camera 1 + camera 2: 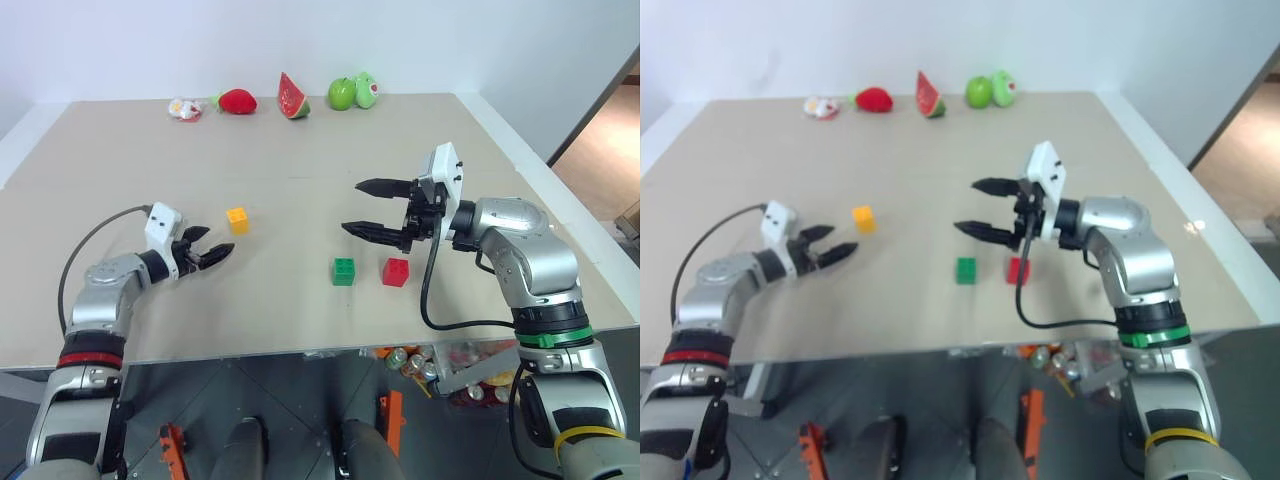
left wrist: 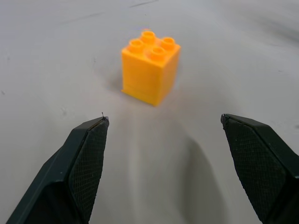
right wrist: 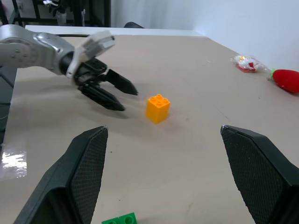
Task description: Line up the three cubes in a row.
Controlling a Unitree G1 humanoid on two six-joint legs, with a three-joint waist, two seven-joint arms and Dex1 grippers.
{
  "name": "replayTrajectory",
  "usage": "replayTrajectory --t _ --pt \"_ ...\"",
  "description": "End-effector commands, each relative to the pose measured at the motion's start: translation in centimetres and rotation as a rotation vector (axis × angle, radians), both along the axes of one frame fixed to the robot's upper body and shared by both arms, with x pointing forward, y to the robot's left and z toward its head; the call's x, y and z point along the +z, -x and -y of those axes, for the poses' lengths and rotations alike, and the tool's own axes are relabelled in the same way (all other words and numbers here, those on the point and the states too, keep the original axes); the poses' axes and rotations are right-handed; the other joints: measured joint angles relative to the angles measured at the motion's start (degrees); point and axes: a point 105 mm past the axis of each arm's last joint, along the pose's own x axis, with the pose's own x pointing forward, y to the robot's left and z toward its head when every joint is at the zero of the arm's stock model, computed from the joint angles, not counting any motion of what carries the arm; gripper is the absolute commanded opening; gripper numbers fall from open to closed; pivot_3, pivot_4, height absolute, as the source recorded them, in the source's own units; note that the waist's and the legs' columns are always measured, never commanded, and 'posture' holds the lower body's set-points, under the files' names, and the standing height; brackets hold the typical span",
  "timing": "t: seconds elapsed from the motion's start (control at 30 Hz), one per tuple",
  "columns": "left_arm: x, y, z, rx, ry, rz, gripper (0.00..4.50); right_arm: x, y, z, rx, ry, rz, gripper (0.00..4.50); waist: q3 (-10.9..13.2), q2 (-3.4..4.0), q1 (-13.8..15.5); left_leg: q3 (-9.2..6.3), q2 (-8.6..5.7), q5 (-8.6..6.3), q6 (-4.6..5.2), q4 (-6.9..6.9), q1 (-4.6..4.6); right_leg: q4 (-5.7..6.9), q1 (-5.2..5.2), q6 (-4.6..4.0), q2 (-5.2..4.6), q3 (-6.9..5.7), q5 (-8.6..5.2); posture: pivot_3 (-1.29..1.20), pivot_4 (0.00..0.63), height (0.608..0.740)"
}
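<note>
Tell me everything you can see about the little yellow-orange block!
The yellow-orange block looks like smooth, shiny plastic, cube-shaped, with four round studs on top. It stands upright on the beige table, studs up, one corner turned toward the left claw. Nothing touches it. The left claw is open and empty, pointing at the block with a gap of bare table between them. The block sits apart from the green block and red block, to their left and farther back.

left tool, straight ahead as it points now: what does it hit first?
Likely the small yellow-orange studded plastic cube, centred ahead between the open left tool's black fingers; nothing lies between.
</note>
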Motion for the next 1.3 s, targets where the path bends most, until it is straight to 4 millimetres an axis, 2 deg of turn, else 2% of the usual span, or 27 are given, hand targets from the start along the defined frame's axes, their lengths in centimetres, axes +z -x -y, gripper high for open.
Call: replayTrajectory --t 0.03,0.33,0.63,0.77,0.9,0.93,1.2,1.3 --pt "0.5 -1.2 0.1 0.001 -0.026 0.027 3.97 1.2 0.6 0.3 0.003 -0.005 0.051 4.01 0.00 0.00 0.00 0.00 0.00 0.00 0.00 0.00 0.00 0.00 0.00 0.01 0.00 0.00 0.01 0.00 0.150 0.740" --pt "1.2 -3.9 1.2 0.023 -0.042 0.023 3.97 1.3 0.8 0.9 -0.026 -0.007 0.050 4.01 0.00 -0.01 0.00 -0.02 -0.01 0.00 0.00 -0.02 -0.06 0.00 -0.04 0.09 0.03 0.00 0.04 0.00 0.150 0.740" --pt "1.5 -4.7 2.1 0.026 -0.041 0.028 3.97 1.2 0.7 1.3 -0.046 -0.007 0.043 4.01 0.00 -0.02 -0.03 -0.01 0.00 0.00 0.00 -0.02 -0.06 0.00 -0.05 0.10 0.03 0.00 0.04 0.00 0.150 0.740" --pt "1.5 -4.5 2.2 0.013 -0.027 0.038 2.87 1.4 0.4 1.4 -0.056 -0.011 0.046 4.01 0.00 -0.02 -0.02 -0.02 -0.01 0.00 0.00 -0.02 -0.07 0.00 -0.05 0.10 0.03 0.00 0.04 0.00 0.150 0.740" --pt "1.3 -4.4 2.0 0.018 -0.033 0.035 1.44 1.5 0.4 1.4 -0.057 -0.012 0.047 4.01 0.00 -0.02 -0.02 -0.02 -0.01 0.00 0.00 -0.02 -0.07 0.00 -0.05 0.10 0.03 0.00 0.05 0.00 0.150 0.740" --pt "1.3 -4.5 1.9 0.019 -0.036 0.030 1.26 1.4 0.4 1.4 -0.050 -0.008 0.043 4.01 0.00 -0.02 -0.02 -0.02 -0.01 0.00 0.00 -0.02 -0.07 0.00 -0.05 0.10 0.03 0.00 0.05 0.00 0.150 0.740" --pt "1.5 -3.9 2.8 -0.062 -0.064 0.056 1.26 0.7 0.9 1.2 -0.013 0.027 0.030 4.01 0.00 -0.02 -0.02 -0.02 -0.01 0.00 0.00 -0.02 -0.07 0.00 -0.05 0.10 0.03 0.00 0.05 0.00 0.150 0.740" --pt "1.7 -3.0 4.4 -0.184 -0.118 0.107 1.26 0.7 1.0 1.3 -0.007 0.034 0.028 4.01 0.00 -0.02 -0.02 -0.02 0.00 0.00 0.00 -0.02 -0.07 0.00 -0.05 0.10 0.03 0.00 0.05 0.00 0.150 0.740"
